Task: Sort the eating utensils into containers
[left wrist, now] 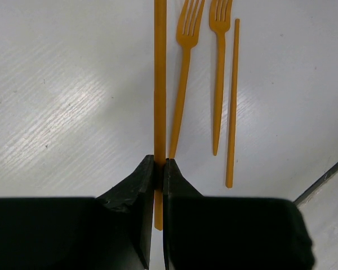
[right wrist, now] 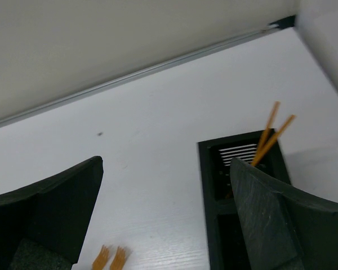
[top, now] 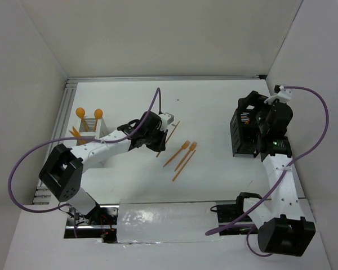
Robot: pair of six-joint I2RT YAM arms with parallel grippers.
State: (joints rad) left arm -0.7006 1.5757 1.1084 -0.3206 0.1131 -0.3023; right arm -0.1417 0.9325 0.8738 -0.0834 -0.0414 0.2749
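Observation:
My left gripper [top: 162,134] is shut on a long plain orange chopstick [top: 170,135], which lies straight out between the fingertips in the left wrist view [left wrist: 160,84]. Two orange forks [left wrist: 183,73] [left wrist: 218,73] and an orange chopstick [left wrist: 232,101] lie on the table just right of it. The white caddy [top: 89,128] at the left holds two round-bowled spoons [top: 80,111]. My right gripper [right wrist: 166,169] is open and empty, hovering at the black caddy [top: 242,135], which holds two orange handles [right wrist: 270,138].
White walls enclose the table on the left, back and right. A metal rail [top: 62,112] runs along the left edge. A shiny taped strip [top: 169,222] lies between the arm bases at the front.

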